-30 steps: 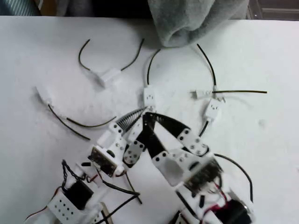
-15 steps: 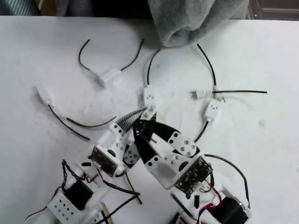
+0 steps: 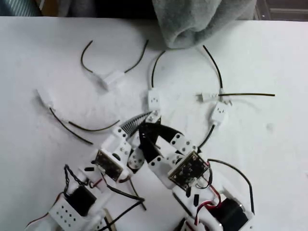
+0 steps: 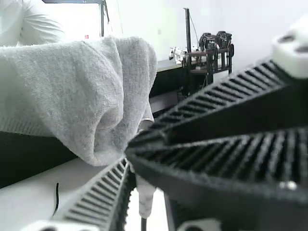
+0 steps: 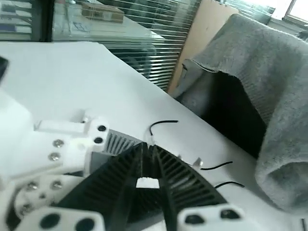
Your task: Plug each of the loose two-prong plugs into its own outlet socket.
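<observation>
A small white plug (image 3: pixel 154 116) lies just below a white outlet socket (image 3: pixel 154 99) in the high view. My left gripper (image 3: pixel 150 118), with grey ribbed fingers, is shut on this plug (image 4: pixel 144 199), and a black cord hangs from it. My right gripper (image 3: pixel 144 129), with black fingers, sits tight against the left one. Its fingers meet at the tips (image 5: pixel 144 148) with nothing held between them. Another loose plug (image 3: pixel 207 97) and a second socket (image 3: pixel 219 112) lie to the right.
A joined white plug and socket (image 3: pixel 111 78) lies at the upper left, and another white piece (image 3: pixel 45 97) with black cords at the far left. A grey towel (image 3: pixel 202 19) hangs over the table's far edge. The left arm's body (image 5: pixel 57 149) crowds the right gripper.
The right gripper was already shut near the held plug. It has swung left toward the left gripper. The left gripper and plug have barely moved.
</observation>
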`<state>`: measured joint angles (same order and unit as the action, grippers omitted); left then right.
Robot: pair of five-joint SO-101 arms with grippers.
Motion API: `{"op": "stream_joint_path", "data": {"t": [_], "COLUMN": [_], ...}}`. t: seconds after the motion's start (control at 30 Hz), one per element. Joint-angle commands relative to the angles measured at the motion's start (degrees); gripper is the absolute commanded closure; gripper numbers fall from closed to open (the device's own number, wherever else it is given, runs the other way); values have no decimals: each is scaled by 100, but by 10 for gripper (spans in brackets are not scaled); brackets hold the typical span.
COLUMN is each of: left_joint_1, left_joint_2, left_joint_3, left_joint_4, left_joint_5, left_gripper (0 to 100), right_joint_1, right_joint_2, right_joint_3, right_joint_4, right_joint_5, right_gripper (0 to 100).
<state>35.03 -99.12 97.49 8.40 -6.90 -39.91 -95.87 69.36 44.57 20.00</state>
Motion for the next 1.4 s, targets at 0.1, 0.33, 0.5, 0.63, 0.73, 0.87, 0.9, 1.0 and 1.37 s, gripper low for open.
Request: {"op": "stream_joint_path", "data": {"t": [0.1,0.33,0.5,0.63,0.73,0.87,0.9,1.0,1.37], "left_joint_1": [48,40,31,22,22,22,22,22,22], "left_joint_2": [-127,-127,-127,-127,-127,-127,-127,-127,-127], "left_joint_3": [-35,-35,-35,-26,-26,-26,-26,-26,-26], "left_joint_4": [-9,-9,-9,-9,-9,-9,-9,-9,9], "left_joint_5": [18,18,18,18,18,18,18,18,18], "left_gripper": [977,977,977,977,977,977,977,977,977], "right_joint_1": [1024,1947,2088,2088,2053,1771,1666,1156,699], "right_joint_2": [75,66,66,48,31,66,66,66,1059], "right_joint_3": [1495,1969,1969,1820,1143,-237,-536,-1222,-466], "right_joint_4": [-857,-1481,-1481,-1429,-1051,-330,-136,321,-1024], "right_joint_5": [1327,1371,1776,1969,1969,1960,1960,1960,1925], "right_gripper": [979,979,979,979,979,979,979,979,979]}}
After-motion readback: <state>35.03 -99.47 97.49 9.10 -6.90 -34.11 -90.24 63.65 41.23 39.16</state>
